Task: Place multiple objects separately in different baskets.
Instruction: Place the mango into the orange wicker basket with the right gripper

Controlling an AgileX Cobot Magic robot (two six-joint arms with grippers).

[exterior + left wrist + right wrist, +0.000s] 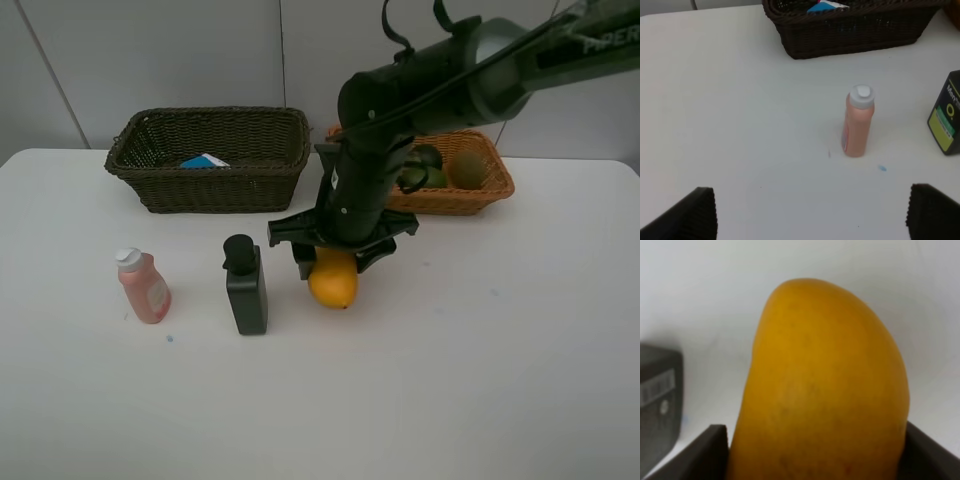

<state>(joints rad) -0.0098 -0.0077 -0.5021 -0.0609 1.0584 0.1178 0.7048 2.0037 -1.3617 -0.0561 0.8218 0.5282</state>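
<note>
Mango (333, 282) at mid-table (450, 380), pinched between the jaws of the right gripper (333, 265), which apparently press both its flanks. Black bottle (246, 288) stands just beside it, pink bottle (145, 288) farther left. Left gripper (810, 215) hangs well away from the pink bottle, jaws spread wide. Dark basket (150, 185) and tan basket (470, 200) stand behind.

High view: right gripper (334, 258) hides top of mango (333, 287); arm (450, 80) blocks part of orange basket (490, 195). In dark basket (210, 190), blue-white obj (204, 161) too small to ID. Both wrist views cut black bottle (949, 117) off at the edge.
</note>
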